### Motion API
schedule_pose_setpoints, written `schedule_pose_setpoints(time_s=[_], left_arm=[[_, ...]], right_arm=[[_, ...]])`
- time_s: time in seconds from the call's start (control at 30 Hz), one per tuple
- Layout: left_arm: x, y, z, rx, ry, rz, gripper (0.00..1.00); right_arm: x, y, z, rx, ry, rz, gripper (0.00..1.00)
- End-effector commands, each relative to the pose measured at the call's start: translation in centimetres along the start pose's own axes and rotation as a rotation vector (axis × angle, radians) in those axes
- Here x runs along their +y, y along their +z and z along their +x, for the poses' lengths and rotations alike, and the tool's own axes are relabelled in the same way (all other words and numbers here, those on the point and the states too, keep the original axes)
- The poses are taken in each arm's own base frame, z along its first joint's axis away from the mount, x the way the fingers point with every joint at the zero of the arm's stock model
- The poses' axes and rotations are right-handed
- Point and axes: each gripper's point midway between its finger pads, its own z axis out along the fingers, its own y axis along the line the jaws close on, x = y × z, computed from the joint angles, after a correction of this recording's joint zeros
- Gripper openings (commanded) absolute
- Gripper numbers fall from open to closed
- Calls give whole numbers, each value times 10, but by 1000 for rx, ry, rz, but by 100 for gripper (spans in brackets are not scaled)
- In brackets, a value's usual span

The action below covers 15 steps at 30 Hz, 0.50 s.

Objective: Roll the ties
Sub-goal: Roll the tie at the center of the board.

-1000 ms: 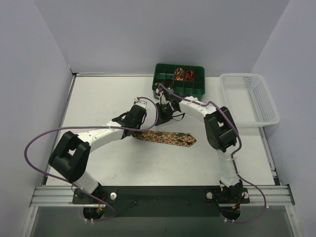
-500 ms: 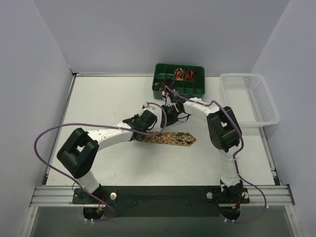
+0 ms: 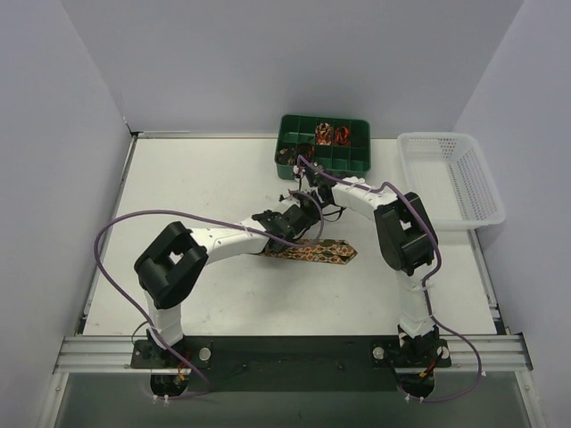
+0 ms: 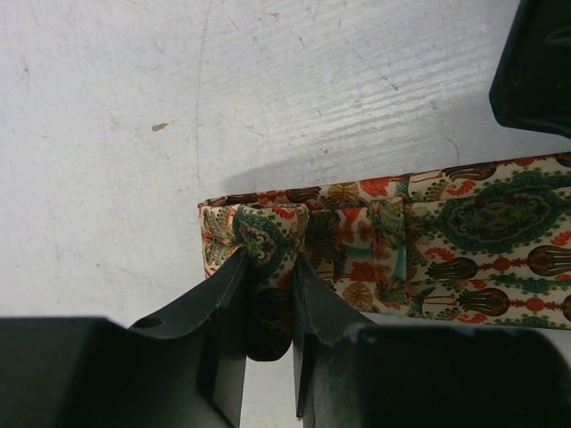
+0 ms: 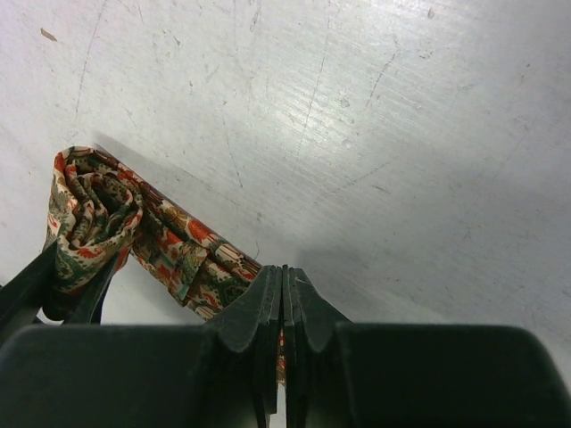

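Note:
One tie [image 3: 314, 251], brown-gold with a red and green pattern, lies flat across the middle of the table, its pointed tip to the right. My left gripper [image 3: 298, 231] is at the tie's left end. In the left wrist view it [image 4: 270, 260] is shut on the folded-over, partly coiled end of the tie [image 4: 357, 236]. My right gripper [image 3: 310, 214] is just behind the tie. In the right wrist view its jaws [image 5: 284, 270] are shut empty over an edge of the tie [image 5: 169, 236]. The left fingers [image 5: 36, 287] hold the coil at the lower left there.
A green compartment box [image 3: 352, 159] stands at the back and holds rolled ties [image 3: 330, 134]. A white plastic basket [image 3: 451, 178] stands at the right. Purple cables loop over both arms. The right gripper's black body [image 4: 533, 62] shows in the left wrist view.
My left arm has swung to the right along the tie, carrying its left end over itself. The flat part of the tie is shorter. The right gripper has barely moved.

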Motion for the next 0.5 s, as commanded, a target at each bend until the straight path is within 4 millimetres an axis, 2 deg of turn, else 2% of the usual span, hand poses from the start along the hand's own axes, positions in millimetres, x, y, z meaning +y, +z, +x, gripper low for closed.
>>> schedule_pose_setpoints(time_s=[0.0, 0.07, 0.1, 0.2, 0.47], left_arm=[[-13, -6, -7, 10, -28, 18, 9], [-19, -10, -10, 3, -40, 40, 18], [-21, -11, -11, -1, -45, 49, 30], [-26, -15, -15, -12, -72, 86, 51], [-43, -26, -19, -40, -135, 214, 61]], right_arm=[[5, -18, -5, -33, -18, -1, 1], [3, -17, -5, -29, -13, 2, 1], [4, -17, -5, -31, -16, 2, 1], [4, -17, -5, -31, -14, 0, 1], [4, -15, -5, -28, -14, -4, 1]])
